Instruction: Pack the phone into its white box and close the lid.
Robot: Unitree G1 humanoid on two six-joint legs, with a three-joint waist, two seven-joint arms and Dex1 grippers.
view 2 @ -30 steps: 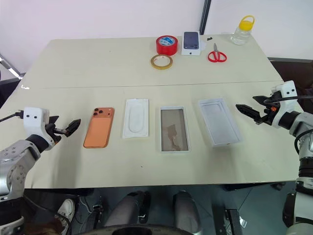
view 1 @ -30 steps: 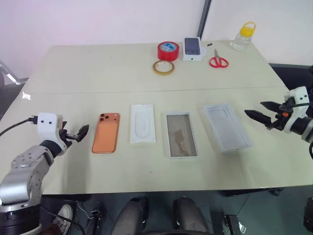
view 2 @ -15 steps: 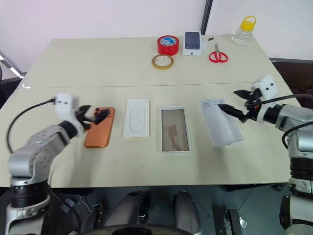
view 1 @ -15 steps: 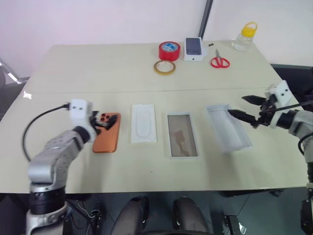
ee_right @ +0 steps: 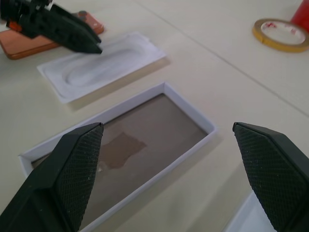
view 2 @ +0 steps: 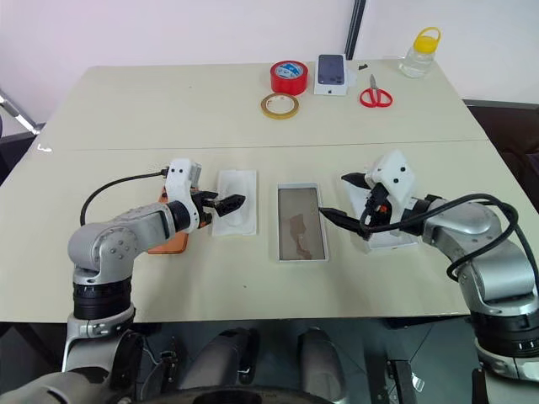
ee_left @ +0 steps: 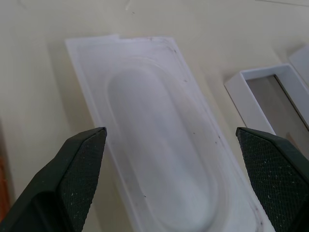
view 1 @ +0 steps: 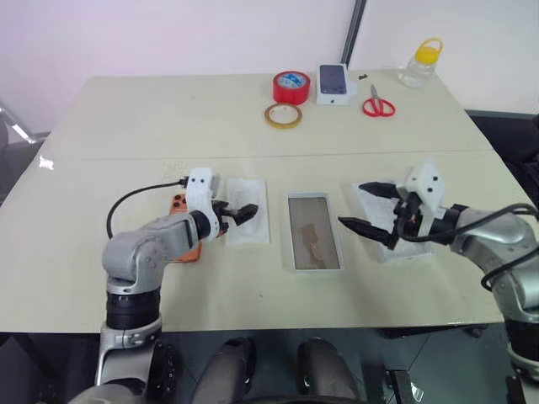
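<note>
Phone (view 1: pixel 178 225) lies flat left of the white box (view 1: pixel 313 231), mostly hidden under the left arm, so its pointing end is hard to see; it seems to run long-ways away from the robot. Left gripper (view 1: pixel 240 211), wide and empty, hangs over the white insert (ee_left: pixel 159 164) and could grab that by mistake. Right gripper (view 1: pixel 369 208), wide and empty, hovers beside the box.

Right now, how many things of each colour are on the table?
White: 4: insert, box, lid, small phone box
Orange: 1: phone
Red: 2: tape roll, scissors
Yellowish: 1: tape ring
Clear with yellow cap: 1: jar
Total: 9
</note>
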